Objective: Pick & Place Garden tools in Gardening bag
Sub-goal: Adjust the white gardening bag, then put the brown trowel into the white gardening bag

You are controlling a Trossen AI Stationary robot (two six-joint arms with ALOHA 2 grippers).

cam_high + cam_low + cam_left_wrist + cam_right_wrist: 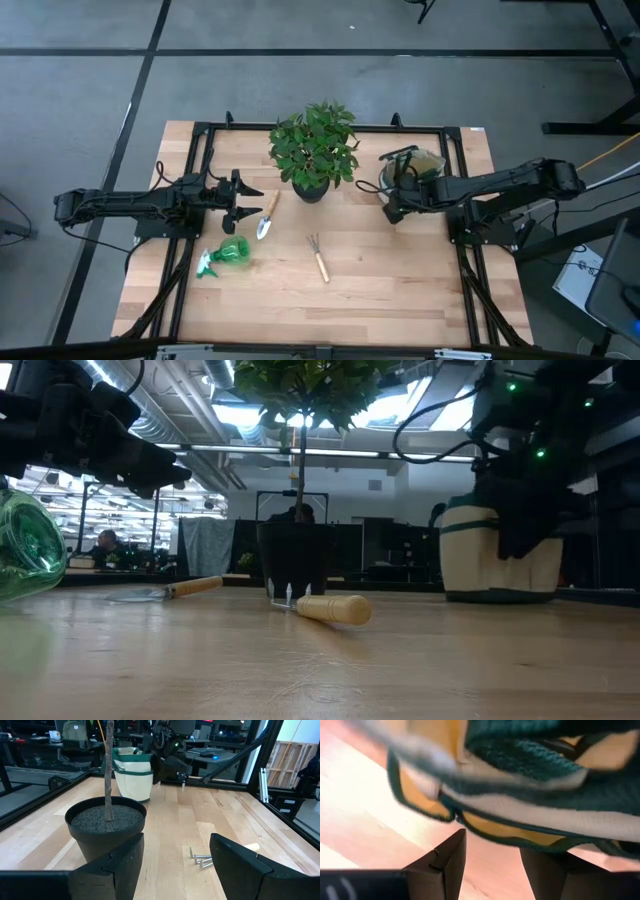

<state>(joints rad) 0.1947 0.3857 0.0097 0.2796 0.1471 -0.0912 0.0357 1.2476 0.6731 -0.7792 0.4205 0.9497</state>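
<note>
**Pincers parted at both ends of the worktop**

Right pincer (392, 212) hangs spread and empty at the bag (413, 165), whose rim blurs close before it. Left pincer (247, 201) hangs wide and empty; the trowel (267, 215) lies just beside it, the bottle (226, 254) near, the rake (318, 256) beyond on bare worktop (400, 290). Ahead stands the pot (106, 827). No shears can be made out.

You see the green bottle (28, 555) at the left edge, with the trowel (175, 589) lying flat past it. The rake (328, 607) lies mid-table, handle end toward you, just before the black pot (296, 561) (its leaves run off the top). The bag (498, 553) stands upright at right, a dark arm (535, 450) partly covering it.
</note>
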